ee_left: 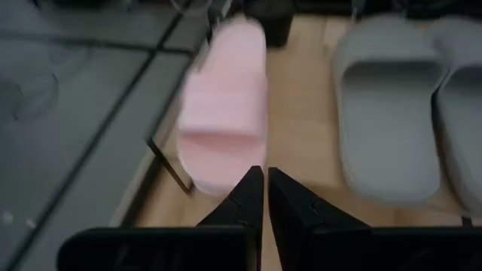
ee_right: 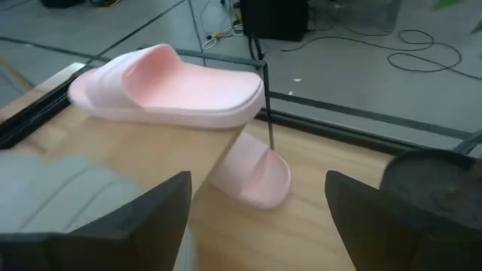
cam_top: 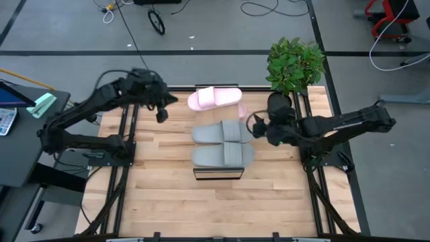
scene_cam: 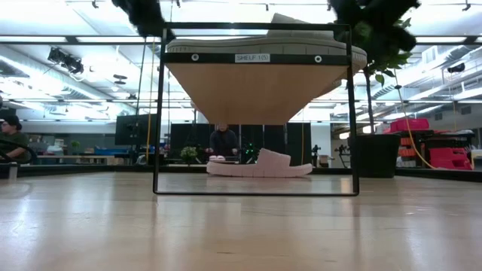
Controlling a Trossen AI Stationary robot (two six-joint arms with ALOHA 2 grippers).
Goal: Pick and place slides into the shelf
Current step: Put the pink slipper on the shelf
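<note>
Looking across your wooden table: the shelf carries two grey slides side by side, then one pink slide at its far end; the second pink slide lies beneath on the tabletop. Left gripper pinched shut, empty, left of the shelf. Right gripper spread wide beside the potted plant.

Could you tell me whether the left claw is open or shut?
Shut: in its wrist view, the left claw shows its tips together, holding nothing.
</note>
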